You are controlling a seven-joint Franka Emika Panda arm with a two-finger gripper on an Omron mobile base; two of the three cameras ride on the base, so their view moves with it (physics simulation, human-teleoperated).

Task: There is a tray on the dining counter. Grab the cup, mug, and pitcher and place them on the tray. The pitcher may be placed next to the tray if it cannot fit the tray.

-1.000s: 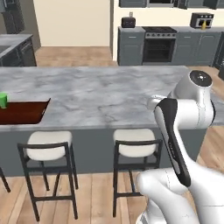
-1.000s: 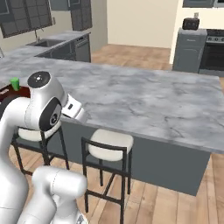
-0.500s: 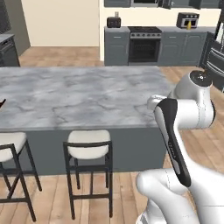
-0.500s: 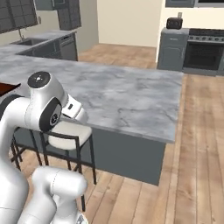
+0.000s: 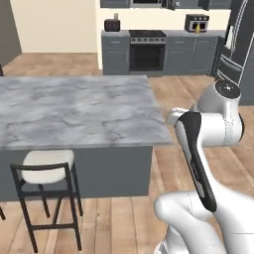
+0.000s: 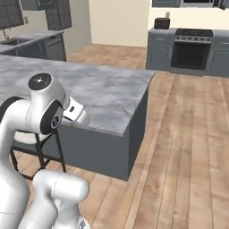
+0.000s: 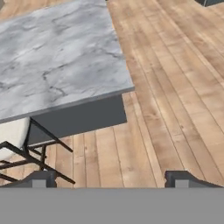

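Currently my gripper [image 7: 109, 179] hangs with fingers spread, holding nothing, past the end of the dining counter [image 5: 74, 111]; tucked for travel, I judge. Tray, cup, mug, pitcher unsighted.

We see a warm plank floor [image 6: 183, 134] running back to a cream wall [image 5: 54, 25], where grey cabinets [image 5: 115, 53] flank a black oven [image 5: 147, 55]. A black-framed stool [image 5: 47, 186] with a pale seat stands near the grey-fronted island's corner. A toaster [image 5: 196, 22] sits on the far worktop.
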